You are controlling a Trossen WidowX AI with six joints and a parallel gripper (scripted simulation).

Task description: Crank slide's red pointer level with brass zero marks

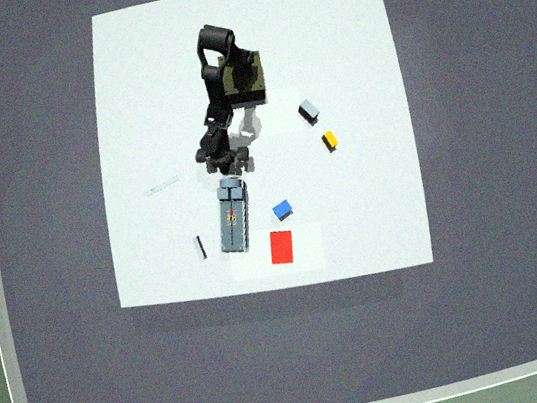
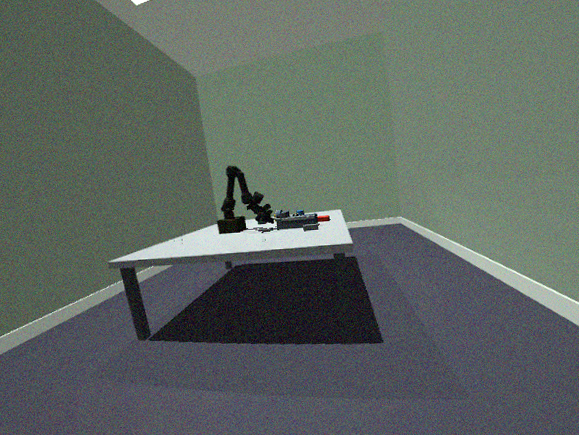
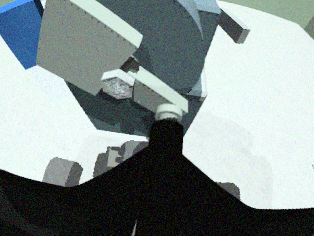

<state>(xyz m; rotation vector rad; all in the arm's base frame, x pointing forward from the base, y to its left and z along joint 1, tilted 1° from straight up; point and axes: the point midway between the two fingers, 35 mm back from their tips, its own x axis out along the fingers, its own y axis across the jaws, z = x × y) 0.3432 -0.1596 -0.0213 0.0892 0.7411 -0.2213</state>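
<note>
The grey-blue machine [image 1: 239, 236] [image 2: 296, 222] [image 3: 175, 55] stands on the table with its crank end toward the arm. The red pointer [image 1: 231, 212] on its top shows small, a little to the arm's side of the brass marks [image 1: 231, 218]. The pointer is out of the wrist view. My gripper [image 1: 228, 172] [image 2: 271, 219] [image 3: 161, 154] is shut on the pale crank handle [image 3: 169, 111], at the end of the crank arm [image 3: 155, 95]. The fingers hide most of the handle. A hex nut [image 3: 117, 85] shows at the crank's hub.
A blue block [image 1: 282, 209] [image 3: 22, 37] and a red block [image 1: 281, 247] [image 2: 324, 218] lie beside the machine. A thin dark bar [image 1: 201, 247] [image 3: 232, 25] lies on its other side. A grey block [image 1: 310, 108] and a yellow block [image 1: 330, 138] lie nearer the arm's base.
</note>
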